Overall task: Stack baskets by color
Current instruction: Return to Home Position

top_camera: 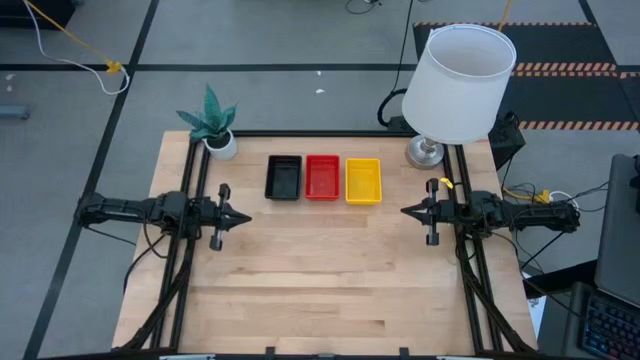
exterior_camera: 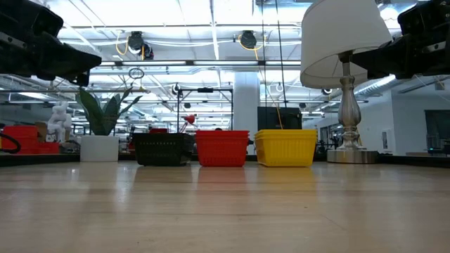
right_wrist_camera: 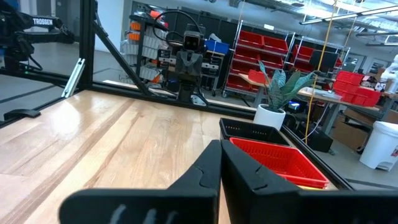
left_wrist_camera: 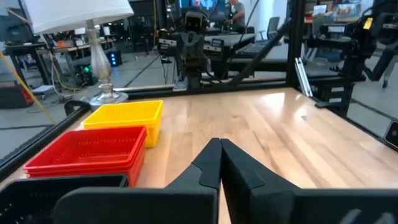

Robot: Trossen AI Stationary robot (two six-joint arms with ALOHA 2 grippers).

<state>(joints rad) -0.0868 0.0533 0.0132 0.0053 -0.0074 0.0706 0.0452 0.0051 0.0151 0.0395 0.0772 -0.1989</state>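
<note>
Since each colour stood in its own pile, the black baskets (top_camera: 283, 178), red baskets (top_camera: 322, 177) and yellow baskets (top_camera: 362, 180) sat side by side between the plant (top_camera: 212, 120) and the lamp (top_camera: 460, 80), so the sorting looked finished. The left gripper (top_camera: 243, 216) and right gripper (top_camera: 407, 211) hung well apart, fingers pressed together and empty (a resting pose, I judged). How many baskets each pile held was hard to count, and the right wrist view hid nearly all the yellow.
</note>
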